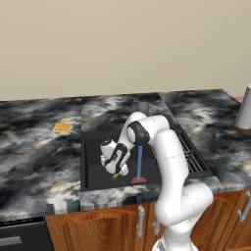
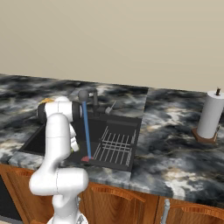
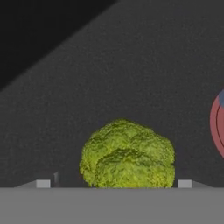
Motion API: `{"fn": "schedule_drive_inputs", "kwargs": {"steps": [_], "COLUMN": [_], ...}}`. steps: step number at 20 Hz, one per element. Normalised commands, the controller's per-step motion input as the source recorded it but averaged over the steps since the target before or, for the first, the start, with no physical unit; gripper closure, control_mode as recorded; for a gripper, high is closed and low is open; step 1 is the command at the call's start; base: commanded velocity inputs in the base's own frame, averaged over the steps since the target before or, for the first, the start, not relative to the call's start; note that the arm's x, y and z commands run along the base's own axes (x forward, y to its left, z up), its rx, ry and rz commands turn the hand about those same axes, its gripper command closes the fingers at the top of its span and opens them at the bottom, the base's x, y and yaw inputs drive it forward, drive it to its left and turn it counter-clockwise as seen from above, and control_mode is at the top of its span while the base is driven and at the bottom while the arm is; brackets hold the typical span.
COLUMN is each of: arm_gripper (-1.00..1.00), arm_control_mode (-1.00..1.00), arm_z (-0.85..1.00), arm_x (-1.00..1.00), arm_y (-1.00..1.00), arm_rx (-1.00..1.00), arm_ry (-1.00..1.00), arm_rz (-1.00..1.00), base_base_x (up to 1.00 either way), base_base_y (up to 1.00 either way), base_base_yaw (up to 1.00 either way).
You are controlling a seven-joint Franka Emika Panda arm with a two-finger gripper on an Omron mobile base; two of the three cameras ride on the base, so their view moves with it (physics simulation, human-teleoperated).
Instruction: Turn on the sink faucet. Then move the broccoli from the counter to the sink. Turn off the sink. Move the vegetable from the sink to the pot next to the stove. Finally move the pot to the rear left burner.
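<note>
My gripper point(image 1: 116, 171) is down inside the black sink point(image 1: 95, 162), open. The green broccoli point(image 3: 127, 155) lies on the basin floor between its two fingertips point(image 3: 43, 183), with a gap on each side. From the left base, only a speck of the broccoli point(image 1: 116, 176) shows under the hand. The sink faucet point(image 2: 83, 94) stands at the back rim. A blue stream of water point(image 2: 86, 131) falls from it onto the red drain disc point(image 2: 85, 159), which lies just right of the broccoli. The pot and the stove are out of view.
A grey wire rack point(image 2: 116, 144) covers the right part of the basin. An orange waffle-like square point(image 1: 61, 127) lies on the marbled counter point(image 1: 34, 152) left of the sink. A paper towel roll point(image 2: 210, 116) stands on the counter at far right.
</note>
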Motion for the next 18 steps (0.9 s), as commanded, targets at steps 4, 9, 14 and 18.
{"fn": "schedule_drive_inputs", "kwargs": {"steps": [4, 9, 14, 18], "arm_gripper": [-1.00, -1.00, -1.00, -1.00], "arm_control_mode": [-1.00, -1.00, -1.00, -1.00], "arm_z": [0.19, 0.45, 0.67, 0.79], "arm_x": [-0.21, -0.24, -0.22, -0.23], "arm_y": [-0.01, 0.00, 0.00, 0.00], "arm_rx": [0.00, 0.00, 0.00, 0.00], "arm_ry": [-0.03, -0.03, -0.03, -0.05], "arm_rz": [0.00, 0.00, 0.00, 0.00], "base_base_x": [0.00, 0.00, 0.00, 0.00], "base_base_y": [0.00, 0.00, 0.00, 0.00], "base_base_yaw": [0.00, 0.00, 0.00, 0.00]}}
